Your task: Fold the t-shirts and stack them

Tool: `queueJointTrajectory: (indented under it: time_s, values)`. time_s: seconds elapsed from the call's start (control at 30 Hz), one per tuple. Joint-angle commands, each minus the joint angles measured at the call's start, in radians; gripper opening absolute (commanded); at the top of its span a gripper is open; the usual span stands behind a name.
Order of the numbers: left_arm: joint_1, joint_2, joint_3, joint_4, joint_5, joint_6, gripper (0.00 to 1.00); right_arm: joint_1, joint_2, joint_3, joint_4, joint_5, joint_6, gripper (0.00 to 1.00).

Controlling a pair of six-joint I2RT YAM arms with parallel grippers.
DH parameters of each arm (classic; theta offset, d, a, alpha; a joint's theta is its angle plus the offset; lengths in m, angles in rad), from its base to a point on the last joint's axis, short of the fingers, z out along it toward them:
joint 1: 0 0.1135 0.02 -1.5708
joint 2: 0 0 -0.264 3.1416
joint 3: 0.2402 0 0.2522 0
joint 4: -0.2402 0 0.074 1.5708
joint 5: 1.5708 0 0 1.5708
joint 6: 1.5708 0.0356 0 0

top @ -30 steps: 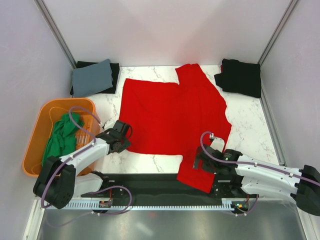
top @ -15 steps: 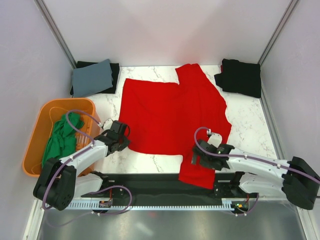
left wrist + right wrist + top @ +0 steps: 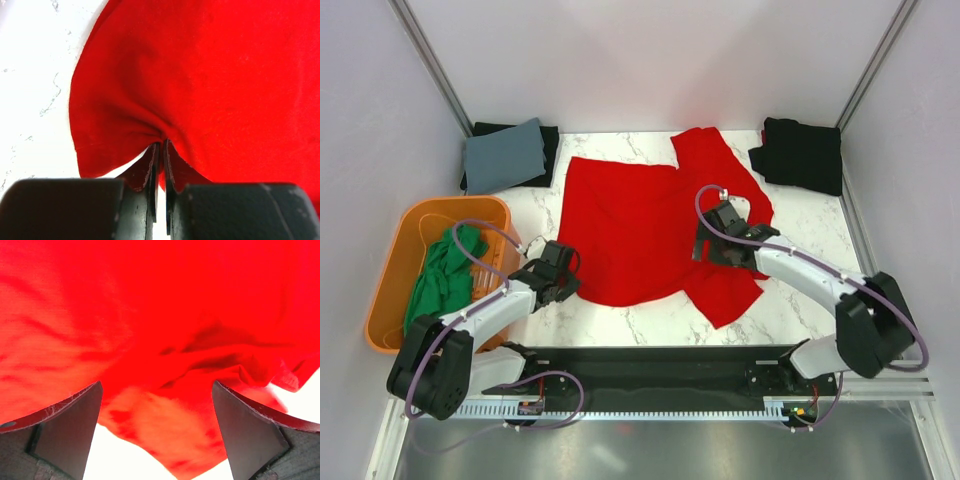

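Folding of red shirt (image 3: 640, 215) is in hand: left gripper (image 3: 160, 152) pinches its corner at table's (image 3: 820, 270) near edge; right gripper (image 3: 708, 245), wide and empty above it, must grasp next.

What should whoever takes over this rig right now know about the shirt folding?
The left gripper is shut on the red t-shirt at its near-left hem corner. The right gripper is open above that shirt's right side, holding nothing. The shirt lies spread mid-table, right side rumpled, unfolded.
Apparently done: a grey-blue t-shirt folded on a black t-shirt, far left corner; a second black t-shirt, far right corner.
The green t-shirt is bunched in the orange tub.
Left: fold red, then green, stack all.
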Motion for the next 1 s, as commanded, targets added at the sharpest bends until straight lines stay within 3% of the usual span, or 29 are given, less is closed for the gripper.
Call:
queueJointTrajectory:
  time_s: [0.0,0.2,0.37,0.8,0.9,0.97]
  values:
    - [0.001,0.022,-0.034,-0.031,0.015,0.023,0.11,-0.001,-0.12,0.013,0.015,0.011,-0.092,0.98]
    - [0.001,0.025,-0.034,-0.027,0.016,0.025,0.1,0.001,-0.331,-0.173,-0.159,0.022,0.103,0.98]
    - [0.001,0.026,-0.034,-0.027,0.018,0.025,0.1,-0.001,-0.442,-0.318,-0.2,0.068,0.256,0.96]
    - [0.001,0.02,-0.035,-0.027,0.019,0.026,0.09,-0.022,-0.303,-0.427,0.027,0.06,0.228,0.84]
    - [-0.001,0.02,-0.035,-0.027,0.019,0.026,0.09,-0.03,-0.289,-0.438,0.057,0.048,0.215,0.72]
    - [-0.001,0.022,-0.035,-0.027,0.018,0.026,0.09,-0.03,-0.3,-0.45,0.067,0.037,0.209,0.59]
